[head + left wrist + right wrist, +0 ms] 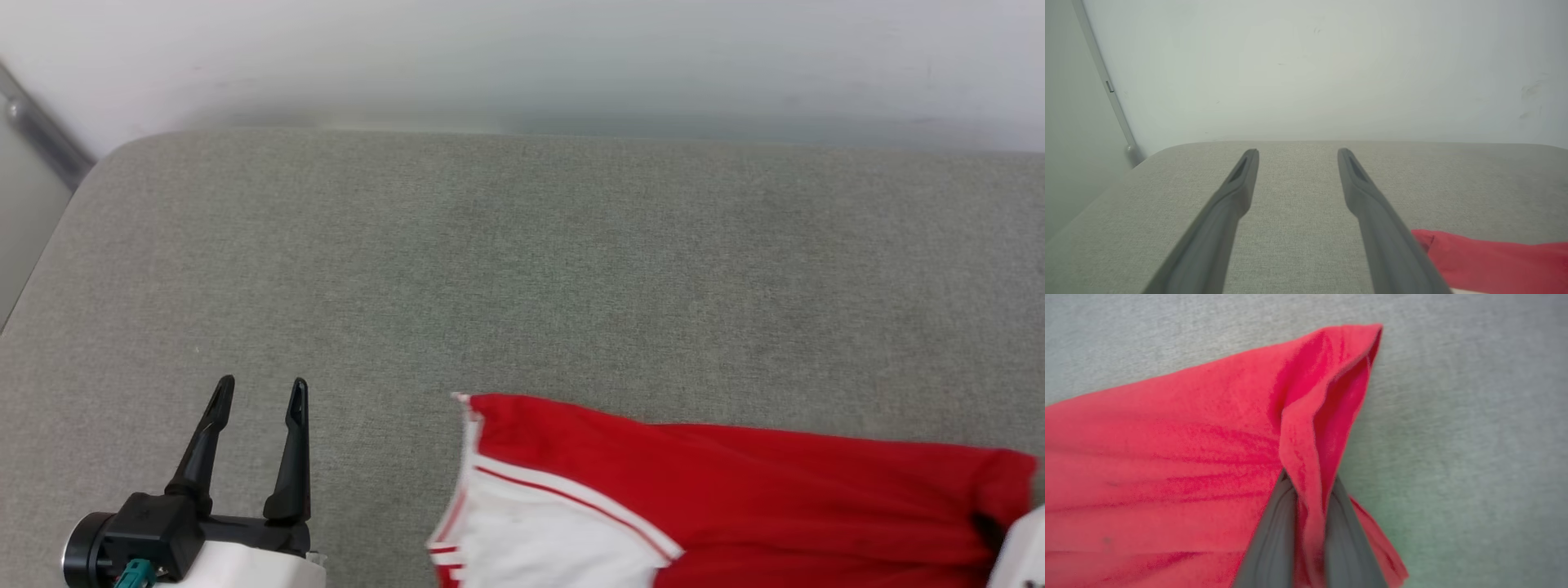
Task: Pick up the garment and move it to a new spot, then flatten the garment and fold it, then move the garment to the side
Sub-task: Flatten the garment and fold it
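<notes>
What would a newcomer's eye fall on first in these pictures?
First comes the bright red and white garment, lying at the near right of the grey padded surface. Next is the right gripper, shut on a raised fold of the red cloth close to one corner. The left gripper hangs open above bare grey fabric at the near left.

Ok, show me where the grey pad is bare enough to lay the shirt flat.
Bare: the whole far band of the grey pad between the wall and the garment, plus the stretch between the left gripper and the garment's striped sleeve. Crowded: near right, where the garment lies, held by the right gripper.
</notes>
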